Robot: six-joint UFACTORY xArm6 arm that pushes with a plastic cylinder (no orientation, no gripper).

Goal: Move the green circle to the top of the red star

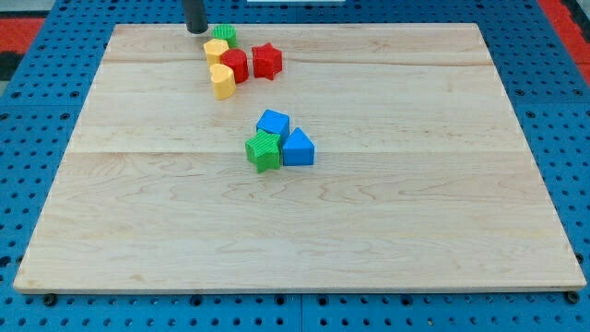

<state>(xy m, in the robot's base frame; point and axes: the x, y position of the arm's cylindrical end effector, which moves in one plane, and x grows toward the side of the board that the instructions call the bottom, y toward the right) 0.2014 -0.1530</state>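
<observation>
The green circle (223, 36) sits near the view's top edge of the wooden board, at the upper left of a small cluster. The red star (266, 61) lies a little to its lower right. My tip (196, 29) stands just left of the green circle, close to it; I cannot tell if they touch.
A yellow block (216, 51) and a second yellow block (222, 81) sit below the green circle, with a red block (235, 65) beside them close to the star. Mid-board, a green star-like block (264, 150), a blue block (273, 122) and a blue triangle (297, 148) cluster together.
</observation>
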